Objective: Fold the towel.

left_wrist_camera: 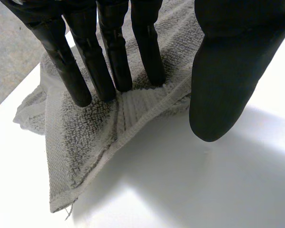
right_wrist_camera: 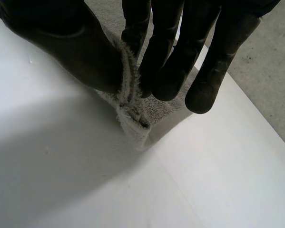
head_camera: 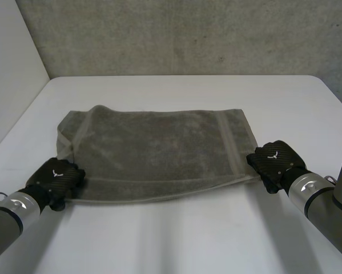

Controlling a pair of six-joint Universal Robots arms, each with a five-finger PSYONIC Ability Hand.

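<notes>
The right hand (head_camera: pixel 276 160) pinches a towel (head_camera: pixel 159 154) corner between thumb and fingers. The left hand (head_camera: pixel 57 176) merely presses straight fingers (left_wrist_camera: pixel 109 71) on the other near corner, thumb clear. Lifting now would likely leave that corner behind, skewing the fold. The white table (head_camera: pixel 176 234) looks slick, and a concrete wall (head_camera: pixel 188 34) stands beyond.

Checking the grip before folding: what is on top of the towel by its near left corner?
The left hand lays straight fingers on the towel there; its thumb stands beside the edge, over the table. Anything beneath the towel is covered.
</notes>
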